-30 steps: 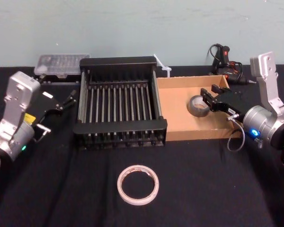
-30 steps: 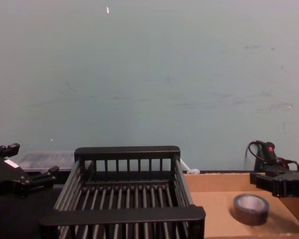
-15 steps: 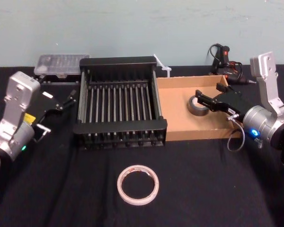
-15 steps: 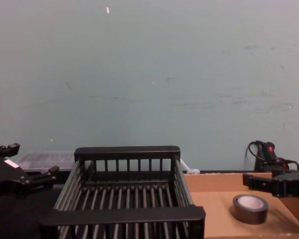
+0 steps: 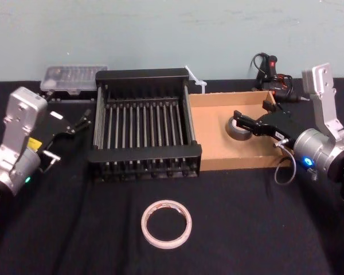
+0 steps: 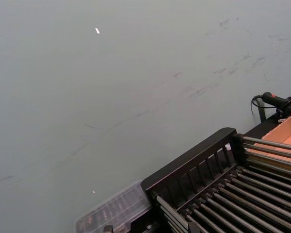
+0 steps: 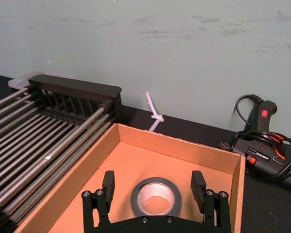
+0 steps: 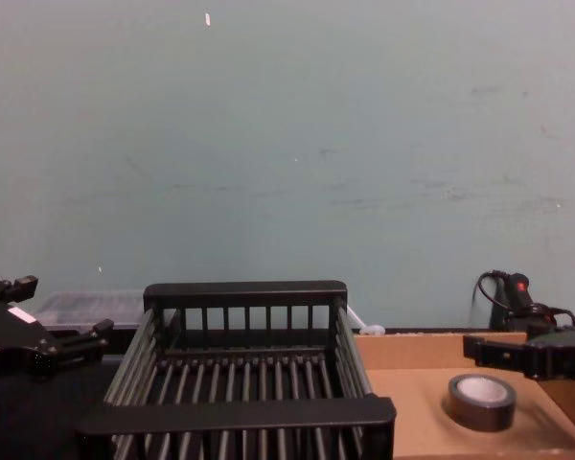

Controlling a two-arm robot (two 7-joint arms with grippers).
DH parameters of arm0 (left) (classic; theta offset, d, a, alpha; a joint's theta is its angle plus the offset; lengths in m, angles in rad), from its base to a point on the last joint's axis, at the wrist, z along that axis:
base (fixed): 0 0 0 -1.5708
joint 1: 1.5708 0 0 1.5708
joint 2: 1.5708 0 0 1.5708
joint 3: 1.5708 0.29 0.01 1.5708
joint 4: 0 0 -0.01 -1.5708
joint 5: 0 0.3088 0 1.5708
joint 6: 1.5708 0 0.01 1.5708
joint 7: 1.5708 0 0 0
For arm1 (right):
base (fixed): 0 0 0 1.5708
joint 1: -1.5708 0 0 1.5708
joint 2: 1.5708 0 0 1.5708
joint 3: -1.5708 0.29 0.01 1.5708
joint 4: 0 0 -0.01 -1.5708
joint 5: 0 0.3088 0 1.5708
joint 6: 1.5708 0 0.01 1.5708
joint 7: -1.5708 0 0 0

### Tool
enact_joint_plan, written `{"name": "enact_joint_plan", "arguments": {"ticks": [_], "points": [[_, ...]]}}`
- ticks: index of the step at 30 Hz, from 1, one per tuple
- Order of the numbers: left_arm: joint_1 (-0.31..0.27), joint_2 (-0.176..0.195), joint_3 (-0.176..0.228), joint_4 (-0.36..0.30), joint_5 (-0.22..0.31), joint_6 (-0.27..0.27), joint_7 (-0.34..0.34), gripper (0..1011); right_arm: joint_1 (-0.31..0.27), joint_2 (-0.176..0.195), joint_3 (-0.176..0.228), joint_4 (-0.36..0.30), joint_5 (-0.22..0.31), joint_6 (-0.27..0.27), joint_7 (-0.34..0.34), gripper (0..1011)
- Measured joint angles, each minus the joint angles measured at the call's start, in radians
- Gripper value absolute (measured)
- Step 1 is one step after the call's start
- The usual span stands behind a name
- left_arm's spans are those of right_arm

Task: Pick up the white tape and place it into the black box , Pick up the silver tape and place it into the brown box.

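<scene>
Head view has the silver tape point(image 5: 239, 127) lying flat on the floor of the brown box point(image 5: 212, 134), toward its right half, with the right gripper point(image 5: 239, 123) poised over it and its fingers spread wide apart. From the right wrist view the roll point(image 7: 155, 198) sits between the two fingertips point(image 7: 108, 182), apparently touching neither — a thick, dull grey band with a pale core showing through its hole.

Half the job looks done; the risks lie in what remains. If the right gripper lifts away at an angle, a finger could catch the roll's wall and drag it along the cardboard, or nudge the light tray itself out of place. A straight rise should avoid that.

The white tape point(image 5: 167, 223) lies flat on the dark cloth in front of the black box point(image 5: 144, 133), well apart from it. It is a wide, thin-walled ring, so a pinch across its wall could squash it out of round, and a grip that is too shallow may let it slip or swing on the way to the crate. The left gripper point(image 5: 74, 123) is parked just left of the crate, its fingers parted — its path toward the ring runs past the crate's front corner, where a low swing might clip the rim.
</scene>
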Motion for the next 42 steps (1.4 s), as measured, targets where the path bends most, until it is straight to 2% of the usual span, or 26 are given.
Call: {"name": "enact_joint_plan", "arguments": {"ticks": [11,21,33,42], "points": [[0.0,0.0,0.0,0.0,0.0,0.0,0.0,1001,-0.083,0.046,0.015,-0.132,0.028,0.019,0.028,1002],[0.0,0.0,0.0,0.0,0.0,0.0,0.0,1001,-0.153,0.09,0.019,-0.209,0.057,0.018,0.053,1002],[0.0,0.0,0.0,0.0,0.0,0.0,0.0,1001,-0.236,0.171,0.012,-0.303,0.101,-0.003,0.1,1002],[0.0,0.0,0.0,0.0,0.0,0.0,0.0,1001,-0.269,0.229,-0.01,-0.353,0.104,-0.002,0.122,1002]]}}
